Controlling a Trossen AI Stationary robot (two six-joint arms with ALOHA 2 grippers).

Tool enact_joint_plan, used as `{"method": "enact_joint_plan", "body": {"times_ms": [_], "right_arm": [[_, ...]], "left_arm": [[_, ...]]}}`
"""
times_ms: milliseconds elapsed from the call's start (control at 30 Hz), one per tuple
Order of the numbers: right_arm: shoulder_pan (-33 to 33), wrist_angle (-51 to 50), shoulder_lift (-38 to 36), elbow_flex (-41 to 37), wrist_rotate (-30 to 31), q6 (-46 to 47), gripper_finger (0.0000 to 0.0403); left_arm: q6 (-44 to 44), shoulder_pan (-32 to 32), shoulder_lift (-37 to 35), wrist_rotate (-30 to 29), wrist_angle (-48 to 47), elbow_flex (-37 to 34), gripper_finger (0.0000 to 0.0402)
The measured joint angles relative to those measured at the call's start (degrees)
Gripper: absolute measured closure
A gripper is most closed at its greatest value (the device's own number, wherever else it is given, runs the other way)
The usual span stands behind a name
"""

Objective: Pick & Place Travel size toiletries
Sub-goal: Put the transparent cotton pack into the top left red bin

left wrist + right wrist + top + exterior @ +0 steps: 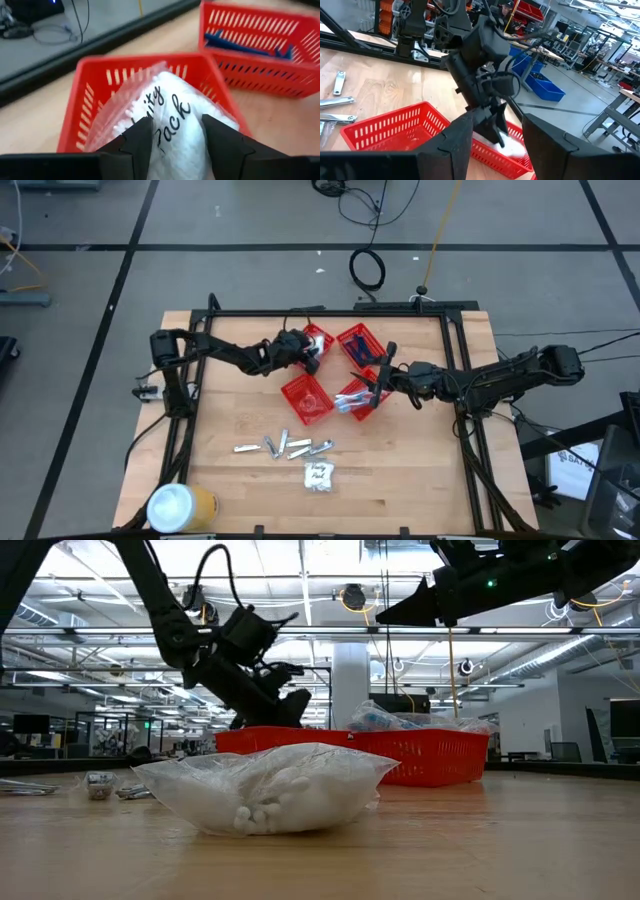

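My left gripper (172,142) reaches slanting down into the far-left red basket (318,340). Its open fingers stand on either side of a clear bag of white pieces with black handwriting (170,110) that lies in that basket (95,80). The right wrist view shows the same gripper (495,132) over the white bag (514,146). My right gripper (378,383) hovers open and level above the near-right basket (352,397), with nothing between its fingers (492,145). Small silvery pieces (285,447) and another white bag (318,475) lie on the table. My left gripper has the bag's near end (175,150) between its two fingers, coming slanting down from the table's left. The bag fills the gap, but I cannot tell whether the fingers touch it. The bag rests in the basket.
Four red baskets stand together mid-table; the far-right one (260,45) holds dark blue razors. A yellow can with a white lid (180,505) stands at the near-left corner. A black frame (330,313) runs along the table's edges. Bare wood lies to the near right.
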Motion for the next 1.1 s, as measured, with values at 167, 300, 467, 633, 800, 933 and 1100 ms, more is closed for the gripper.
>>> {"method": "enact_joint_plan", "body": {"times_ms": [167,300,467,633,800,933,1100], "right_arm": [[0.0,0.0,0.0,0.0,0.0,0.0,0.0243],[0.0,-0.1,0.0,0.0,0.0,0.0,0.0243],[0.0,-0.2,0.0,0.0,0.0,0.0,0.0243],[0.0,-0.2,0.0,0.0,0.0,-0.1,0.0243],[0.0,-0.3,0.0,0.0,0.0,-0.2,0.0243],[0.0,-0.4,0.0,0.0,0.0,-0.2,0.0243],[0.0,-0.4,0.0,0.0,0.0,-0.2,0.0243]], "left_arm": [[-0.2,0.1,2.3,0.7,-3.2,2.2,0.0249],[-0.2,0.1,2.6,1.4,-2.9,2.3,0.0250],[0.1,0.1,2.6,1.5,-2.8,2.3,0.0250],[1.6,0.1,0.1,1.9,-3.7,2.1,0.0250],[5.0,-0.1,-4.5,1.9,-3.5,2.1,0.0250],[6.8,-0.7,-8.8,1.8,-4.1,2.2,0.0250],[7.0,-2.3,-15.0,3.6,-10.1,2.2,0.0250]]}}
